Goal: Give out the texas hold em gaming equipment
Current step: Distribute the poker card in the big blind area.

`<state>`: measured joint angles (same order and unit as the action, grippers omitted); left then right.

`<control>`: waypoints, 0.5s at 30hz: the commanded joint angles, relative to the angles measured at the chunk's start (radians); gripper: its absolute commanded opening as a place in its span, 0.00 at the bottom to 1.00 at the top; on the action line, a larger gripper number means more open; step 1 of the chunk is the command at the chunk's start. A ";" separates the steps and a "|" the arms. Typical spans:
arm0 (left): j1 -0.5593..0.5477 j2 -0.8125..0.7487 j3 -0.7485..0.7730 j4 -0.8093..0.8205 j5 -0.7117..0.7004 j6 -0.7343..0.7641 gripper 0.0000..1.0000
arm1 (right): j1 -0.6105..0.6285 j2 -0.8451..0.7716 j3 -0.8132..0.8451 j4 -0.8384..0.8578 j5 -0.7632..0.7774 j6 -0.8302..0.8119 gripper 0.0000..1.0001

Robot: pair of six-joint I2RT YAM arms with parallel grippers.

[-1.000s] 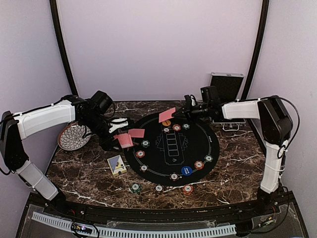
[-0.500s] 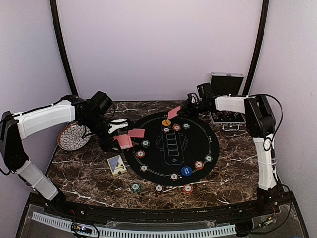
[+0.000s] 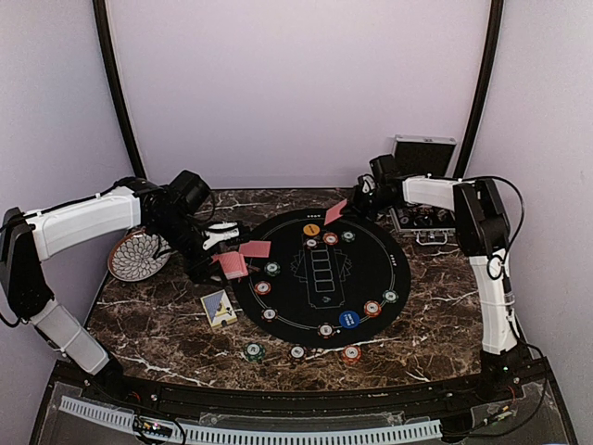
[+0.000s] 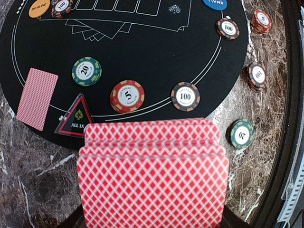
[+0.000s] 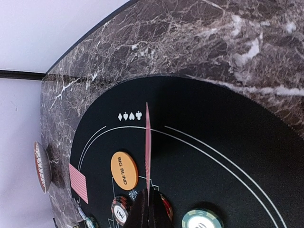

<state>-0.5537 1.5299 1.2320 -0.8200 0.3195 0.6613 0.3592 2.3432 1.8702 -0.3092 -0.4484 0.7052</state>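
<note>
My left gripper [image 3: 222,260] is shut on a deck of red-backed cards [image 4: 152,175] at the left rim of the round black mat [image 3: 371,269]; the deck hides its fingers in the left wrist view. My right gripper [image 5: 151,209] is shut on a single red-backed card [image 3: 335,211], held edge-on [image 5: 147,152] above the mat's far edge. Another card [image 4: 37,98] lies face down on the mat's left side. Several poker chips ring the mat, among them a red 5 chip [image 4: 127,95], a green 20 chip [image 4: 86,71] and an orange big blind disc [image 5: 124,170].
A patterned white plate [image 3: 137,255] stands at the left, behind my left arm. A silver hinged case [image 3: 423,158] stands open at the back right. A small card box [image 3: 219,308] lies left of the mat. Three chips [image 3: 296,352] sit off the mat near the front.
My right gripper has carried its card to the right and back, along the mat's far edge. The left arm and its deck have stayed put.
</note>
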 commanded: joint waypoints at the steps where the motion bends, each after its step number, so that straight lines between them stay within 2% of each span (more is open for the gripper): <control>1: 0.003 -0.019 0.051 -0.026 0.035 -0.003 0.00 | -0.008 0.018 0.068 -0.073 0.045 -0.050 0.13; 5: 0.003 -0.020 0.049 -0.028 0.033 -0.003 0.00 | -0.007 -0.020 0.044 -0.090 0.067 -0.066 0.33; 15: 0.004 -0.026 0.042 -0.021 0.034 -0.002 0.00 | 0.003 -0.173 -0.070 -0.152 0.168 -0.112 0.50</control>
<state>-0.5537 1.5295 1.2564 -0.8223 0.3252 0.6609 0.3553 2.2799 1.8309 -0.4332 -0.3435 0.6285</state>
